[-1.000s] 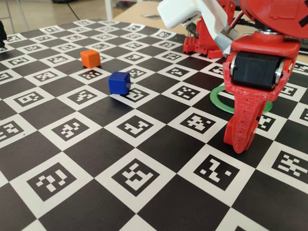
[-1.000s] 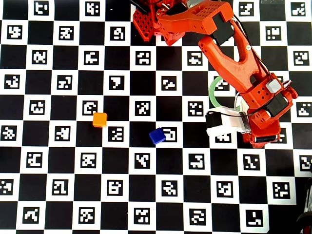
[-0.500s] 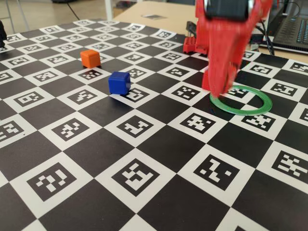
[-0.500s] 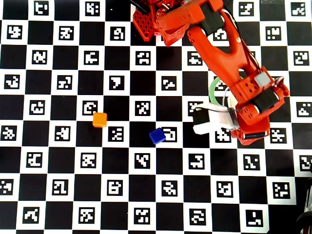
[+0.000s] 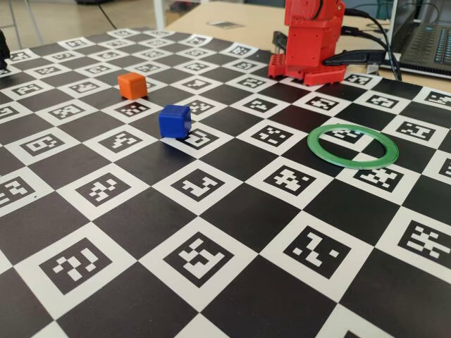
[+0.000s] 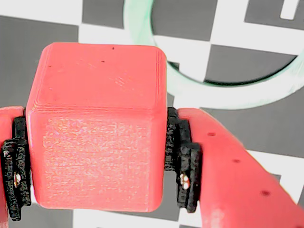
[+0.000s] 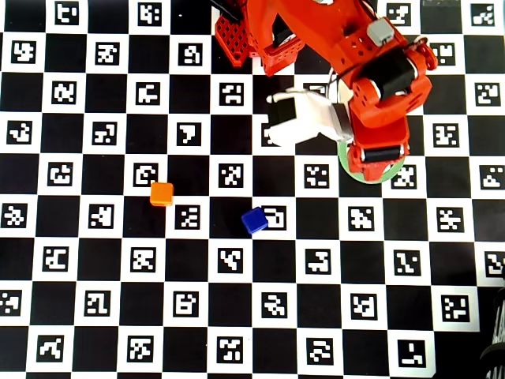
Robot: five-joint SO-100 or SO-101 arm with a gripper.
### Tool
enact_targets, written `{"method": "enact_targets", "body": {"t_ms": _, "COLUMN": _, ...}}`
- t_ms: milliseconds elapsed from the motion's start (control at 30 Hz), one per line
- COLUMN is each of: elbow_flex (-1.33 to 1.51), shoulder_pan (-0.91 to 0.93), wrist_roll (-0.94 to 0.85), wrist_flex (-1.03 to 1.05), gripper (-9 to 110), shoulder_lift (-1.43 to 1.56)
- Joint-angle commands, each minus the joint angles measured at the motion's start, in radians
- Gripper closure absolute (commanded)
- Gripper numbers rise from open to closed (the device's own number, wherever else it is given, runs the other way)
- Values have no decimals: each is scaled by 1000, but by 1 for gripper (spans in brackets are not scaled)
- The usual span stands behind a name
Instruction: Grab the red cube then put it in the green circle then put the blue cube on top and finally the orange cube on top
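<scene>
My end effector (image 6: 95, 156) is clamped on the red cube (image 6: 95, 128), held above the green circle (image 6: 237, 95) just ahead; lowering off-centre risks landing it on the rim.

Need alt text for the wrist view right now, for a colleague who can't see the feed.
Wrist view: the red cube fills about a third of the picture, left of centre, clamped between the gripper and its black pads. Behind and above it, part of the green circle lies on the black-and-white checkered board.
</scene>
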Motion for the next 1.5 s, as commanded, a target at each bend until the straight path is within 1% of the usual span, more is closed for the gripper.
{"method": "enact_targets", "body": {"t_ms": 0, "elbow_flex": 11, "shoulder_pan": -12, "wrist_roll": 44, "wrist_flex": 18, "gripper": 100, "shoulder_lift": 100}}
{"method": "enact_targets", "body": {"t_ms": 233, "elbow_flex": 100, "shoulder_pan": -57, "wrist_roll": 83, "wrist_flex": -18, "gripper": 99, "shoulder_lift": 118}}
{"method": "enact_targets", "body": {"t_ms": 433, "elbow_flex": 181, "shoulder_pan": -81, "wrist_roll": 137, "wrist_flex": -126, "gripper": 100, "shoulder_lift": 150}}
{"method": "enact_targets", "body": {"t_ms": 633, "elbow_flex": 376, "shoulder_pan": -138, "wrist_roll": 164, "wrist_flex": -282, "gripper": 100, "shoulder_lift": 261}}
{"method": "enact_targets", "body": {"t_ms": 733, "elbow_flex": 410, "shoulder_pan": -173, "wrist_roll": 173, "wrist_flex": -311, "gripper": 100, "shoulder_lift": 229}}
{"method": "enact_targets", "body": {"t_ms": 1000, "elbow_flex": 393, "shoulder_pan": -238, "wrist_roll": 239, "wrist_flex": -373, "gripper": 100, "shoulder_lift": 86}}
{"method": "enact_targets", "body": {"t_ms": 1167, "elbow_flex": 422, "shoulder_pan": -255, "wrist_roll": 281, "wrist_flex": -431, "gripper": 98, "shoulder_lift": 72}}
{"method": "enact_targets", "body": {"t_ms": 1400, "elbow_flex": 512, "shoulder_pan": -259, "wrist_roll": 339, "wrist_flex": -574, "gripper": 98, "shoulder_lift": 28}}
{"method": "enact_targets", "body": {"t_ms": 1467, "elbow_flex": 514, "shoulder_pan": -273, "wrist_roll": 341, "wrist_flex": -581, "gripper": 98, "shoulder_lift": 5}}
